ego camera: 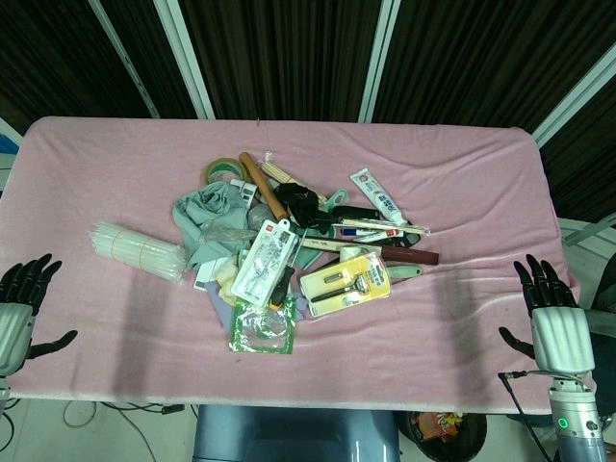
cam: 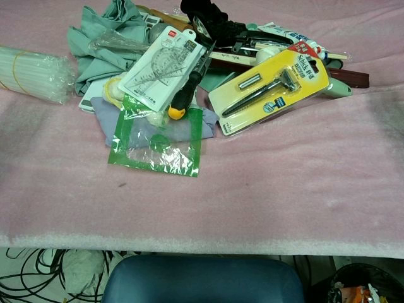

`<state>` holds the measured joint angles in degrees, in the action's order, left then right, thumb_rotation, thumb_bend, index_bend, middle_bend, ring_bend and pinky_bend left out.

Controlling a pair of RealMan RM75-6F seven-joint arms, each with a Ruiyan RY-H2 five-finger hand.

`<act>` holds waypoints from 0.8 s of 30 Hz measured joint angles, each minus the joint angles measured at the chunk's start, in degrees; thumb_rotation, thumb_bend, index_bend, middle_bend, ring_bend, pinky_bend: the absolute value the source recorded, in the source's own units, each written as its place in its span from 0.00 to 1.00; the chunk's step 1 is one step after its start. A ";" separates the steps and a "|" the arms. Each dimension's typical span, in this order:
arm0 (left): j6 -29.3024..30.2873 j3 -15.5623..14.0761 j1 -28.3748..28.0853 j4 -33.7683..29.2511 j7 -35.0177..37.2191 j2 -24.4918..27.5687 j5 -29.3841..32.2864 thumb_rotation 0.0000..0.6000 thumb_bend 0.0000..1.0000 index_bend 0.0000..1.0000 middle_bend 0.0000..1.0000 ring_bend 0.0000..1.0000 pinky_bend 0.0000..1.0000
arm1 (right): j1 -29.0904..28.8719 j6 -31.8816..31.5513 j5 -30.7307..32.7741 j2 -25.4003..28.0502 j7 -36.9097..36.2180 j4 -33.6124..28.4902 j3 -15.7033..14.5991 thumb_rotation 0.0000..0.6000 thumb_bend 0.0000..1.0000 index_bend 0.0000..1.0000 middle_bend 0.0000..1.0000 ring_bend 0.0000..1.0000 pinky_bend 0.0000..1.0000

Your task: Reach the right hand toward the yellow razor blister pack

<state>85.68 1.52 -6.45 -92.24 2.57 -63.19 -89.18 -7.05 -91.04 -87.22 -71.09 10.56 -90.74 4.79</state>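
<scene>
The yellow razor blister pack (ego camera: 347, 283) lies flat at the front right of a pile of small goods on the pink cloth; the chest view shows the same yellow razor blister pack (cam: 273, 89) with a metal razor under clear plastic. My right hand (ego camera: 553, 313) hovers at the table's front right edge, fingers spread and pointing up, holding nothing, well to the right of the pack. At the front left edge my left hand (ego camera: 21, 306) is likewise spread and empty. Neither hand appears in the chest view.
The pile holds a ruler set card (ego camera: 263, 261), a green-edged clear bag (cam: 158, 139), a yellow-handled screwdriver (cam: 187, 90), grey cloth (ego camera: 212, 217), toothpaste (ego camera: 375, 195), tape roll (ego camera: 222, 169) and a dark red strip (ego camera: 409, 254). A bundle of white sticks (ego camera: 137, 249) lies left.
</scene>
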 measured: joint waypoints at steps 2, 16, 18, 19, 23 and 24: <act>0.01 -0.03 -0.01 0.05 -0.02 0.00 -0.09 1.00 0.00 0.00 0.00 0.00 0.00 | 0.01 0.23 -0.16 0.11 0.03 -0.11 -0.04 1.00 0.08 0.00 0.00 0.00 0.22; 0.35 0.07 0.33 0.17 0.56 0.15 0.36 1.00 0.00 0.00 0.00 0.00 0.00 | -1.23 4.34 0.61 2.44 -2.19 -10.07 0.24 1.00 0.08 0.02 0.08 0.07 0.22; 0.21 0.06 0.27 0.13 0.59 0.16 0.38 1.00 0.00 0.00 0.00 0.00 0.00 | -1.84 5.64 1.78 2.84 -2.46 -13.06 0.84 1.00 0.08 0.09 0.17 0.12 0.22; 0.17 0.05 0.25 0.09 0.61 0.17 0.38 1.00 0.00 0.00 0.00 0.00 0.00 | -2.13 6.31 2.58 2.97 -2.67 -14.33 1.18 1.00 0.08 0.12 0.19 0.12 0.22; -0.07 0.01 0.12 -0.03 0.72 0.21 0.28 1.00 0.00 0.00 0.00 0.00 0.00 | -3.86 10.37 9.04 3.64 -3.94 -20.14 3.27 1.00 0.09 0.22 0.21 0.13 0.22; -0.14 0.00 0.06 -0.09 0.79 0.21 0.23 1.00 0.00 0.00 0.00 0.00 0.00 | -4.35 11.37 10.96 3.78 -4.11 -21.26 3.85 1.00 0.09 0.22 0.21 0.13 0.22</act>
<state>85.54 1.52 -6.39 -92.33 3.36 -62.98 -88.96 -11.40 -79.67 -76.26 -67.31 6.45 -112.00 8.64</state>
